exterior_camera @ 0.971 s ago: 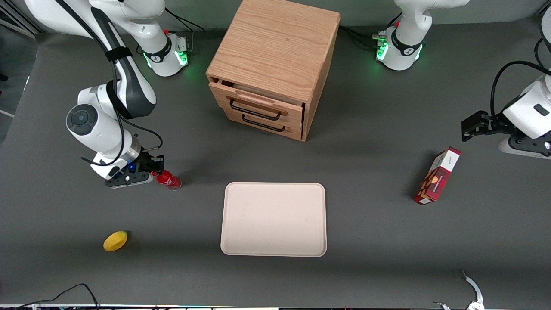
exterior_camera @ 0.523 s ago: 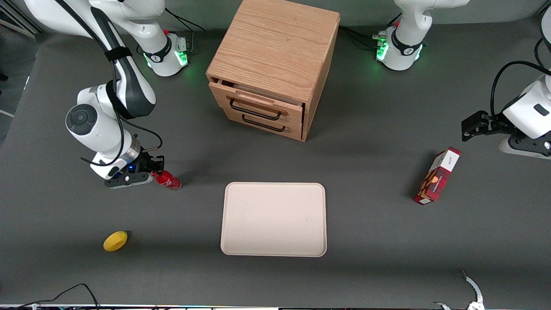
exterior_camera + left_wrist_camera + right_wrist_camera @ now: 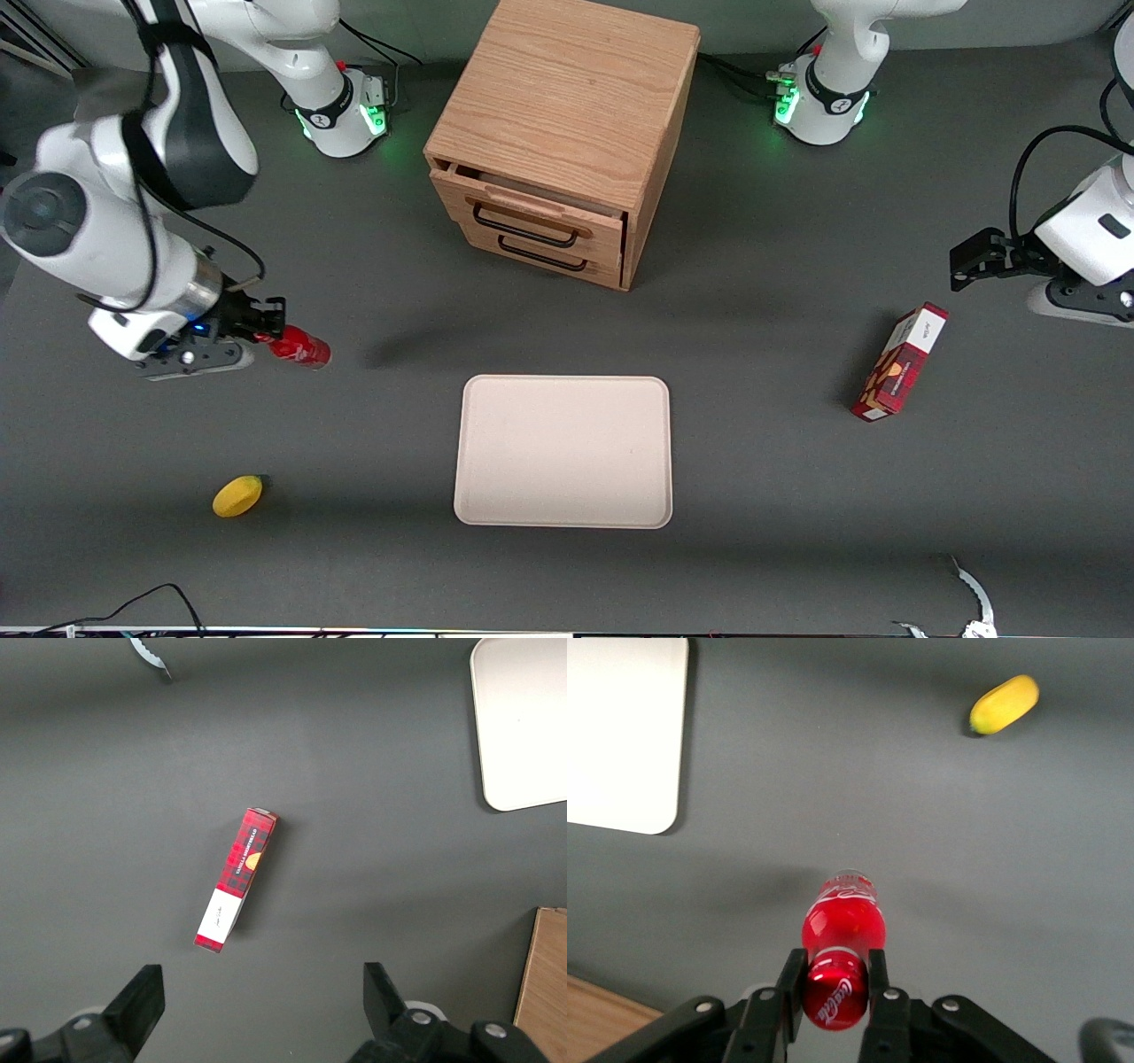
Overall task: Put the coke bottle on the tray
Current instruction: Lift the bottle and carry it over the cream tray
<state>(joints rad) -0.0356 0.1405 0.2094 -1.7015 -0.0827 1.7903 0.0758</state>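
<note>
My right gripper (image 3: 266, 335) is shut on the cap end of the coke bottle (image 3: 299, 347), a small shiny red bottle, and holds it lifted above the table toward the working arm's end. In the right wrist view the two black fingers (image 3: 789, 985) clamp the red cap, and the bottle (image 3: 842, 921) hangs below the gripper (image 3: 834, 983) over bare grey table. The tray (image 3: 563, 451), large, flat and pale cream-pink, lies in the middle of the table, nearer the front camera than the wooden cabinet; its corner shows in the right wrist view (image 3: 620, 735). Nothing lies on the tray.
A wooden two-drawer cabinet (image 3: 558, 142) stands farther from the camera than the tray, top drawer slightly open. A yellow lemon (image 3: 237, 495) lies nearer the camera than the gripper. A red-and-white box (image 3: 899, 361) stands toward the parked arm's end.
The right arm has risen and moved away from the tray with the bottle, which has left the table; its shadow stays on the table near where it stood.
</note>
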